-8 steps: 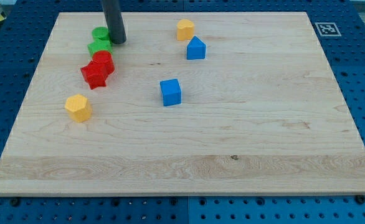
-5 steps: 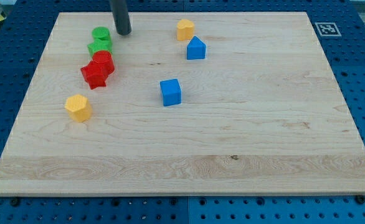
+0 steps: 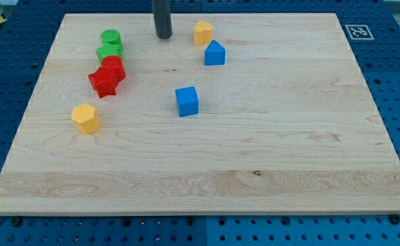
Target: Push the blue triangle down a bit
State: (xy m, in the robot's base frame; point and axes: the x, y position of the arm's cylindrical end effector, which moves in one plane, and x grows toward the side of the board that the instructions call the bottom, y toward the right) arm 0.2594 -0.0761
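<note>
Where the wooden worktop (image 3: 289, 150) begins at the view's left, a yellow hexagonal block (image 3: 85, 118) sits alone, nearest the left edge. Up and to the right of it a red star-shaped block (image 3: 103, 83) touches a red block (image 3: 113, 67) whose shape I cannot make out, and above those a green block (image 3: 107, 52) and a green cylinder (image 3: 111, 38) continue the line toward the view's top. Further right, my tip (image 3: 162, 36) rests on the board near the top edge, between the green cylinder and an orange-yellow block (image 3: 203, 32), touching neither. There is no gripper here to open or close, only the bare dark rod. A blue cube (image 3: 187, 101) lies lower, near the board's middle. The blue triangle (image 3: 215, 53) stands just below and right of the orange-yellow block, to the right of my tip and apart from it. At the top right corner sits a printed square marker (image 3: 358, 31).
</note>
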